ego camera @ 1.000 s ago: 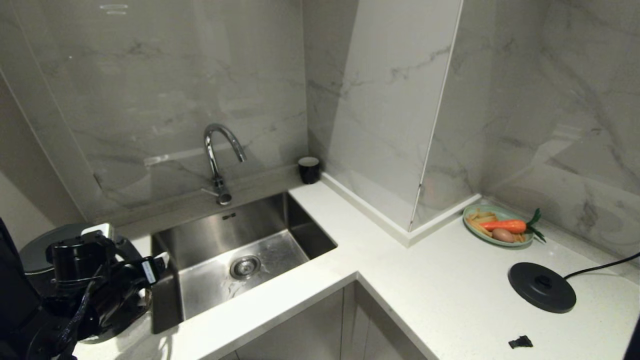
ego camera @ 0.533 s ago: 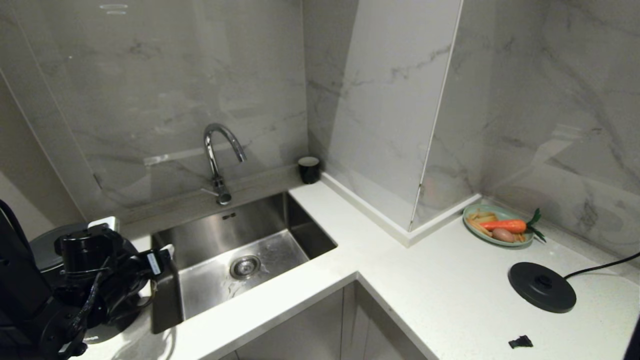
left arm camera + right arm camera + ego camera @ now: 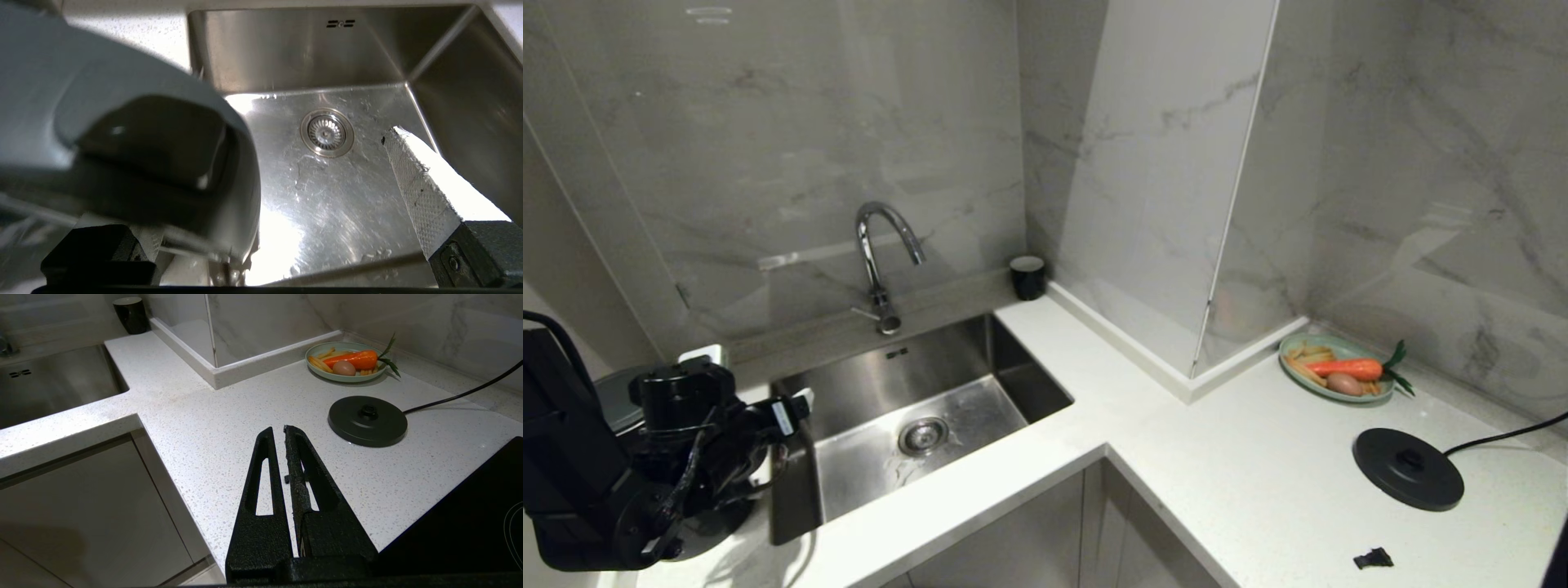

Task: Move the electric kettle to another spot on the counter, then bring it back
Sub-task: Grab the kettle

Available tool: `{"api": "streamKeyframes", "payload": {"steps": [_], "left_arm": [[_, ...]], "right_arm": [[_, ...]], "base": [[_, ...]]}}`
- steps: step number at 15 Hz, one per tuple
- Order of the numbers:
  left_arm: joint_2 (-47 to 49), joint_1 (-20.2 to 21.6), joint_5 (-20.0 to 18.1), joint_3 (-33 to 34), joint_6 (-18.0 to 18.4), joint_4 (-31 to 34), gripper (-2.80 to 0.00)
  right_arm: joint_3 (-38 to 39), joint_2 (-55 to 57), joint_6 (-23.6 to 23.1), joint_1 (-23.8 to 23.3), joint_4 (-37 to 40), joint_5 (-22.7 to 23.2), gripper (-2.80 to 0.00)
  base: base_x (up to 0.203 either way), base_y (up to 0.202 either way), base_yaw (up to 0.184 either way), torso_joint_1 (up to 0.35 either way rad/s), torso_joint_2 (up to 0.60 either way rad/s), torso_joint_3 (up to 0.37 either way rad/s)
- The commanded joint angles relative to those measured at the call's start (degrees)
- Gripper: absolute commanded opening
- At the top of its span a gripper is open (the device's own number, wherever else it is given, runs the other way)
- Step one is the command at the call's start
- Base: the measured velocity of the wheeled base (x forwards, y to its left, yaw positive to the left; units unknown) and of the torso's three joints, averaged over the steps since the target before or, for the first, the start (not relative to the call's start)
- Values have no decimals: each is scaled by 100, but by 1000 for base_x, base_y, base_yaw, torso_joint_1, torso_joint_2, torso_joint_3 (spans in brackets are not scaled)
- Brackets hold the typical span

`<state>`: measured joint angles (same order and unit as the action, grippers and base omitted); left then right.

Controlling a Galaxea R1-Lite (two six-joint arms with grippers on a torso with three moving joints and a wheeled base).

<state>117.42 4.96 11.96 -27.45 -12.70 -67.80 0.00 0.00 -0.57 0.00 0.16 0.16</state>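
Wide open and holding nothing, my left gripper (image 3: 756,384) hangs above the electric kettle (image 3: 617,396) on the counter (image 3: 1013,482) left of the sink (image 3: 915,408), while far right the shut right gripper (image 3: 278,435) waits by the round base (image 3: 1409,469).

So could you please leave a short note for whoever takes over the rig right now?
Left gripper: open, over the electric kettle, not gripping it.
Right gripper: shut, empty, parked above the counter near the base disc.
Kettle: standing on the counter left of the sink; base disc bare, on the right.
Done: kettle set at another spot, it seems.
Left: grasp it again and bring it back to the right side.
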Motion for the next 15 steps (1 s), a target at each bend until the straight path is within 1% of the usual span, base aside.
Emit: {"api": "streamKeyframes", "payload": {"steps": [1,6,10,15], "left_arm": [[90,16,22,-174,-6,-33,0],[202,58,26,-348,110,-31,0],[229,81,26,-366,135,-34,0],[202,216,26,-366,154,-40,0]], "right_arm": [[0,0,-5,0,2,2,-280],[0,0,-1,0,2,2,-280],[0,0,-4,0,2,2,-280],[0,0,-5,0,2,2,-280]], "base": [[0,0,0,0,0,0],[0,0,0,0,0,0],[0,0,0,0,0,0],[0,0,0,0,0,0]]}}
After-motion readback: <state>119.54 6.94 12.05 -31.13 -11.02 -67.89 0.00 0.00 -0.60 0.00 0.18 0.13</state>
